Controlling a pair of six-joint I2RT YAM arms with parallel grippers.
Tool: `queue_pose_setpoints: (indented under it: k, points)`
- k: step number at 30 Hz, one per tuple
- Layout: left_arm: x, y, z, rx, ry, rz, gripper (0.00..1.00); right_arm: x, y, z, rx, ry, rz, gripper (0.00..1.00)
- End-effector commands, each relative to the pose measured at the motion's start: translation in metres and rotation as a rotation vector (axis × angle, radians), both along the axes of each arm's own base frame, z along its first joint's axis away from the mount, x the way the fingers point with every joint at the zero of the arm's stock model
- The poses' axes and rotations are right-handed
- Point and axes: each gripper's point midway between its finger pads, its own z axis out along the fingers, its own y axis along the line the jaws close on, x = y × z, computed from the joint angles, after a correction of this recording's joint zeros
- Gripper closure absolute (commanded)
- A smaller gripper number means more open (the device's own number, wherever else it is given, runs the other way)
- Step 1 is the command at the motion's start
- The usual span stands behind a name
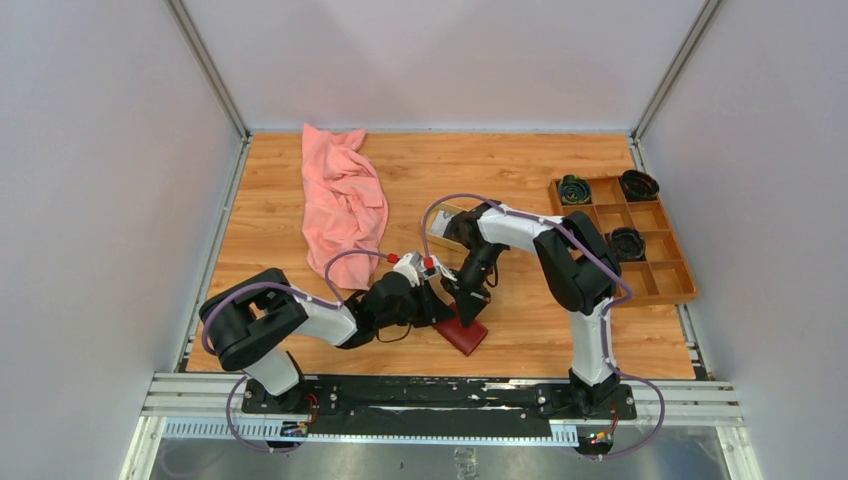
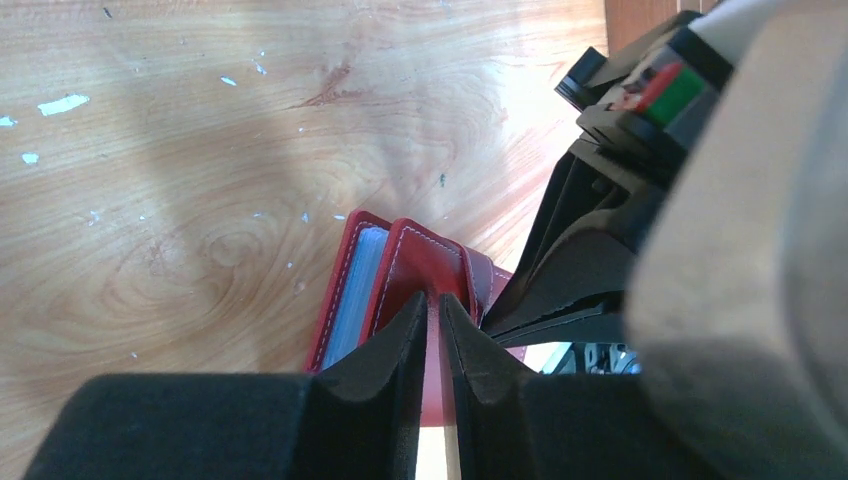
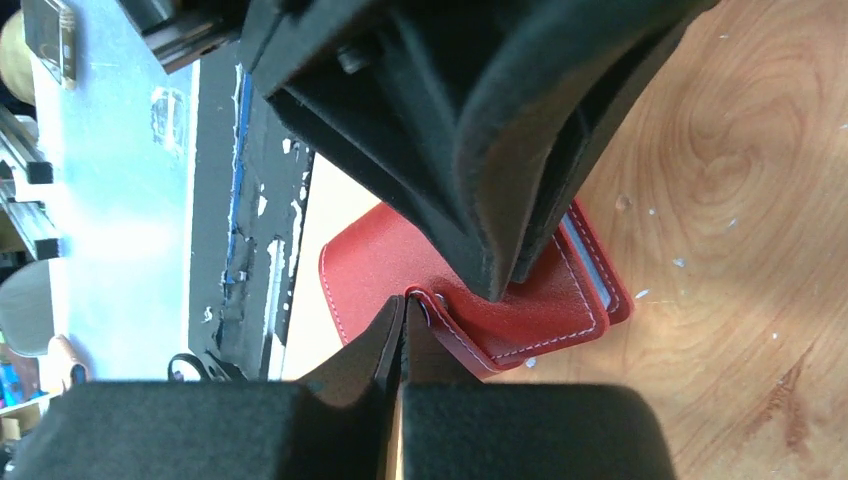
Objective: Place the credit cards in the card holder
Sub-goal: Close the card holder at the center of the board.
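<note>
The dark red card holder (image 1: 468, 338) lies folded near the table's front edge, between both grippers. My left gripper (image 2: 437, 300) is shut on an upright red flap of the card holder (image 2: 425, 255). My right gripper (image 3: 404, 300) is shut, with its tips touching the end of the snap strap of the card holder (image 3: 365, 262). A pale blue-grey edge (image 2: 352, 292) shows between the covers; I cannot tell whether it is a card or a panel. A loose grey-white card is in view in the tan dish by the right arm.
A pink cloth (image 1: 342, 200) lies at the back left. A brown wooden compartment tray (image 1: 650, 262) with dark round items stands at the right. A tan dish (image 1: 440, 222) is partly hidden behind the right arm. The table's front edge (image 3: 300, 260) is close to the holder.
</note>
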Motion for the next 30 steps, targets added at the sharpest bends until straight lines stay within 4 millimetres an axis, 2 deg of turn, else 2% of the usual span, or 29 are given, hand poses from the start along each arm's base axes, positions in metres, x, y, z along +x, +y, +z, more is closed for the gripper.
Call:
queue_pose_setpoints:
  k: [1, 6, 23, 30]
  points:
    - [-0.005, -0.007, 0.005, 0.009, -0.097, -0.074, 0.83, 0.013, -0.025, -0.046, -0.209, -0.057, 0.000, 1.00]
    - [-0.005, -0.008, 0.004, 0.008, -0.097, -0.076, 0.84, 0.014, -0.022, -0.044, -0.210, -0.053, -0.015, 1.00]
    - [-0.006, 0.000, 0.008, -0.006, -0.119, -0.057, 0.84, 0.014, -0.024, -0.059, -0.307, 0.049, -0.057, 1.00]
    - [-0.007, 0.002, 0.008, -0.003, -0.124, -0.056, 0.84, 0.025, -0.021, -0.057, -0.311, 0.097, -0.115, 1.00]
